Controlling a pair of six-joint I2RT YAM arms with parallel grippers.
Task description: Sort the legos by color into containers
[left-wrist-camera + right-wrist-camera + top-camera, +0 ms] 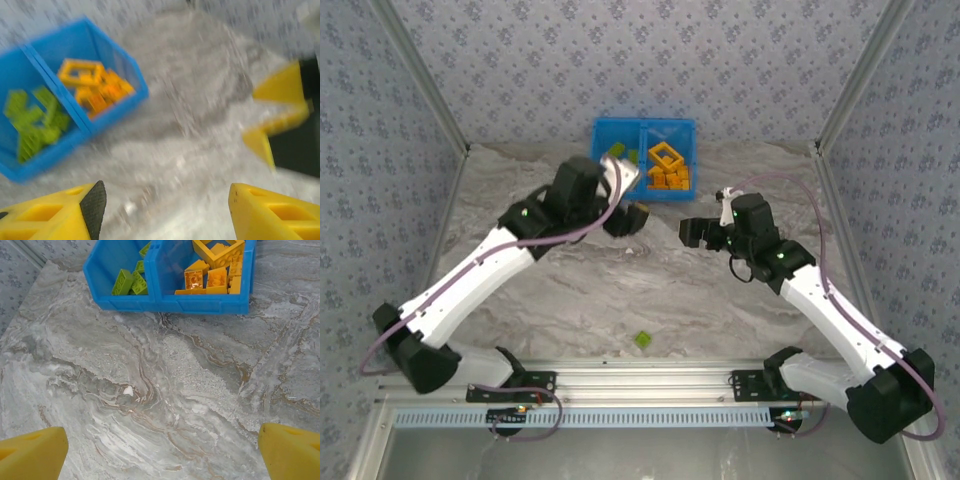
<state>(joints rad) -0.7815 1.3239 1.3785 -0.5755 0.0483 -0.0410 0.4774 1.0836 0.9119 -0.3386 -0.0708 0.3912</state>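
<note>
one lime green brick [643,340] lies loose on the marble table [570,300], close to the near edge and roughly midway between the two arm bases. the blue bin [596,135] sits at the far side, with green bricks in its left compartment [117,262] and orange ones, with the hollow frame, in its right compartment [175,265]. both grippers hover far up the table just in front of the bin, so the brick lies back toward the bases, well apart from either. the left gripper [165,192] is spread wide with nothing between its fingers, and so is the right gripper [162,432]. neither looks clearly nearer. since green belongs on the left, the left arm seems the better pick. the brick is too small to judge its long axis.
</note>
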